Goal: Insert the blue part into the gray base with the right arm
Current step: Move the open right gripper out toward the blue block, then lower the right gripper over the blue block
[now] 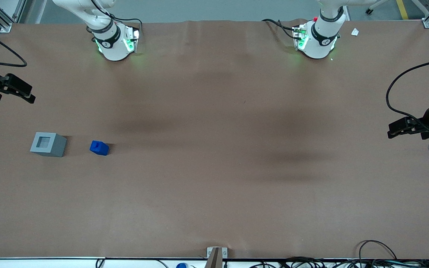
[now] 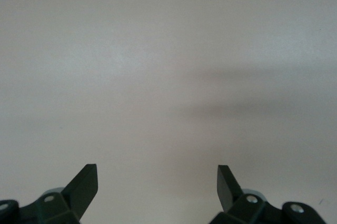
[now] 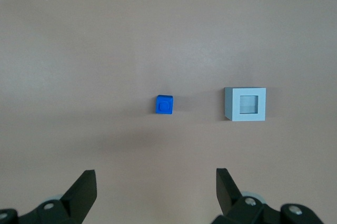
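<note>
Lying on the brown table (image 1: 214, 167), toward the working arm's end, the blue part (image 1: 99, 147) and the gray base (image 1: 48, 144) are being seen side by side, apart and not touching, at about the same distance from the front camera. The gray base is sitting upright with the square recess in its top face open and unfilled; the blue part is resting just beside it, on the side toward the parked arm's end, with its narrower stepped top facing up.

The right arm's gripper (image 3: 156, 184) is being held high above the table, well apart from both blocks and farther from the front camera than they are. In the front view it (image 1: 11, 89) is being shown at the table's edge, as a black body on the working arm's end. Its jaws are being held wide apart, with nothing between them; only bare table is being seen in the gap. In the right wrist view both the blue part (image 3: 164, 104) and the gray base (image 3: 245, 104) are being looked down on from above.
</note>
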Controlling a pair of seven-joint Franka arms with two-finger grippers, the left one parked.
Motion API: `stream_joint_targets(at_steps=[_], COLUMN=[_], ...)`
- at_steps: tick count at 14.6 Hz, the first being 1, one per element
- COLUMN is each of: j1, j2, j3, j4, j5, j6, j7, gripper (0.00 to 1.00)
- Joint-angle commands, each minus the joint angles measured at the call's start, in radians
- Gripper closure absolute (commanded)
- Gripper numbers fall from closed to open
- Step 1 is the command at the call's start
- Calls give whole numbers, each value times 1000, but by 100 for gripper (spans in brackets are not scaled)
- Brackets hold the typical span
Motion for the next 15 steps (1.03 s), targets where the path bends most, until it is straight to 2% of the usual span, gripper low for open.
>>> stream_joint_targets(at_steps=[1,10,15], j1=[10,-28,-20], j2=[3,31,63], j3=[-5,-11,-8], j4=[13,-68,-281], j5=[-12,-1,-4], j6=[-16,-53,192], j7=[-1,3,6], gripper=[0,0,0])
